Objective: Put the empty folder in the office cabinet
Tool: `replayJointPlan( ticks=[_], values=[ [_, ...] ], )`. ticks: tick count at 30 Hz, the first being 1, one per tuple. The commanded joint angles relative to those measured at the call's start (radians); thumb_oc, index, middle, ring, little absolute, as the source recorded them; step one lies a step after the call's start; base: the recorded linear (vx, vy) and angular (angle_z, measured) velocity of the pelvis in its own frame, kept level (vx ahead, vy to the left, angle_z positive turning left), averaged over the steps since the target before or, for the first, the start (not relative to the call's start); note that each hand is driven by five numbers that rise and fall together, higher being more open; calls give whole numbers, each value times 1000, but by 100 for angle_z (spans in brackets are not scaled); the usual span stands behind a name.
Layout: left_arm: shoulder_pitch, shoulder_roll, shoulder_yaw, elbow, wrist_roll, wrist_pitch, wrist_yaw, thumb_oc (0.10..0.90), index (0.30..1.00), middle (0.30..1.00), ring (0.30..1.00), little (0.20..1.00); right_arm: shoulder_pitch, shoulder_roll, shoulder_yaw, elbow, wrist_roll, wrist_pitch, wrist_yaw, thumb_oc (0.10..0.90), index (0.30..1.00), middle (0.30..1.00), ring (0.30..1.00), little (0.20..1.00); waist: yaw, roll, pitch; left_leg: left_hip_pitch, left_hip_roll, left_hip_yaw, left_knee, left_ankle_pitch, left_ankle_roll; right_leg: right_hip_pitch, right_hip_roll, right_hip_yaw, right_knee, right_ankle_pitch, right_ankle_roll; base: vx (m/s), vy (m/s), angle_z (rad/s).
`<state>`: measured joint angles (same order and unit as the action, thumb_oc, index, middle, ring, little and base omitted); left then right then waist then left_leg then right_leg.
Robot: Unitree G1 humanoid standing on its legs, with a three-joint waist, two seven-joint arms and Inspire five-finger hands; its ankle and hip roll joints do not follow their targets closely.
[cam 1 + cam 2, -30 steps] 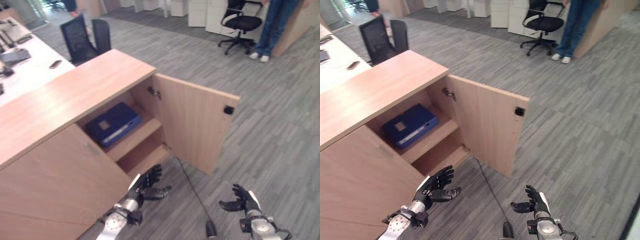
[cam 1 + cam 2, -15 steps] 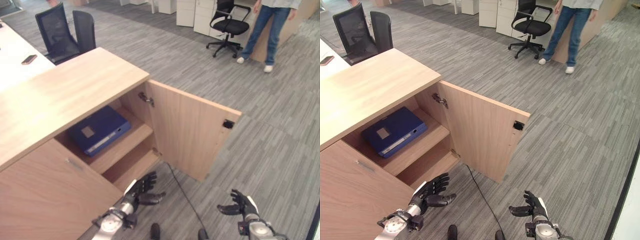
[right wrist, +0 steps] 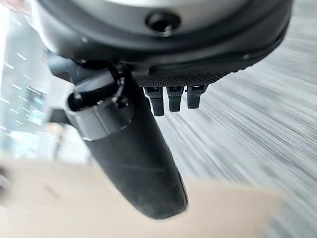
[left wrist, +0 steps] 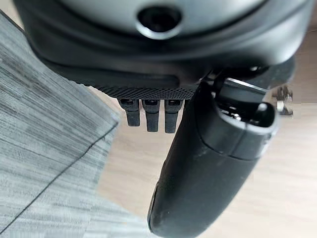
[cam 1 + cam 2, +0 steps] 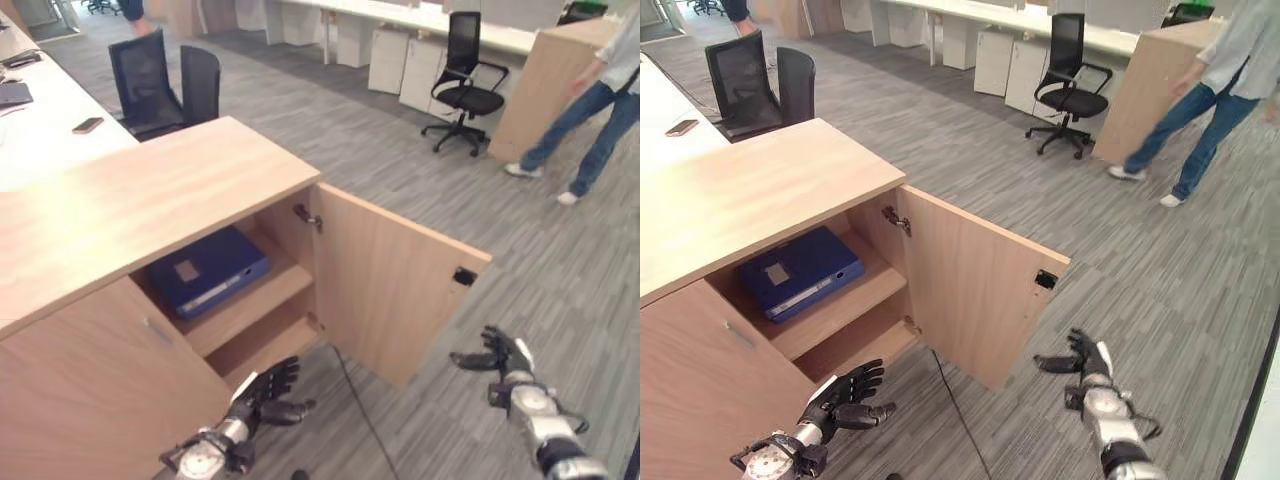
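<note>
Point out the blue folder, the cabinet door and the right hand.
blue folder (image 5: 208, 272): left eye view, middle of its blue top cover, on the cabinet's upper shelf.
cabinet door (image 5: 395, 285): left eye view, middle of the open door's inner face.
right hand (image 5: 1085, 359): right eye view, back of the hand, over the floor.

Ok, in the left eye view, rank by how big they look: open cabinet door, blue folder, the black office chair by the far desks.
1. Open cabinet door, largest.
2. Blue folder on the upper shelf.
3. Black office chair, smallest, though it stands much farther away, so its real size is unsure.
</note>
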<state>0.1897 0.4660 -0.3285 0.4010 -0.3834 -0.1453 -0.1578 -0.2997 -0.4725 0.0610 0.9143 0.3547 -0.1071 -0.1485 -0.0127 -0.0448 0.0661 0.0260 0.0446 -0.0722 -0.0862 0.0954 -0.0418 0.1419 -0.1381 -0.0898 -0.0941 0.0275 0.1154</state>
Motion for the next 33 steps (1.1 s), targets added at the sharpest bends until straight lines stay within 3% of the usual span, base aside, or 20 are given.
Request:
replayJointPlan(
  ticks=[1, 8, 20, 33],
  values=[
    [-69, 19, 0, -69, -19, -63, -20, 800, 900, 900, 900, 900, -119, -83, -7, -13, 40, -88, -21, 800, 900, 900, 900, 900, 51, 19, -19, 98, 49, 48, -1, -118, -35, -19, -4, -27, 36, -24, 51, -9, 3, -6],
    [-42, 15, -1, -60, -15, -58, -19, 800, 900, 900, 900, 900, -158, -44, 33, -138, 67, -101, -16, 800, 900, 900, 900, 900, 55, 23, -23, 98, 53, 55, -1, -112, -36, -16, -4, -26, 26, -15, 51, -9, -2, -2],
    [-35, -22, 20, -41, 26, -52, 9, 800, 900, 900, 900, 900, -19, 107, 153, -360, 33, -83, 61, 800, 900, 900, 900, 900, 61, 28, -18, 87, 57, 41, -1, -99, -42, -13, -3, -45, 25, -16, 44, -6, -9, 0],
    [-47, -39, 55, -14, 60, -56, 34, 800, 900, 900, 900, 900, 106, 139, 217, -567, 40, -78, 148, 800, 900, 900, 900, 900, 73, 26, -12, 75, 72, -7, -1, -90, -67, -1, 10, -88, 38, -50, 33, 6, -35, 9]
  ],
)
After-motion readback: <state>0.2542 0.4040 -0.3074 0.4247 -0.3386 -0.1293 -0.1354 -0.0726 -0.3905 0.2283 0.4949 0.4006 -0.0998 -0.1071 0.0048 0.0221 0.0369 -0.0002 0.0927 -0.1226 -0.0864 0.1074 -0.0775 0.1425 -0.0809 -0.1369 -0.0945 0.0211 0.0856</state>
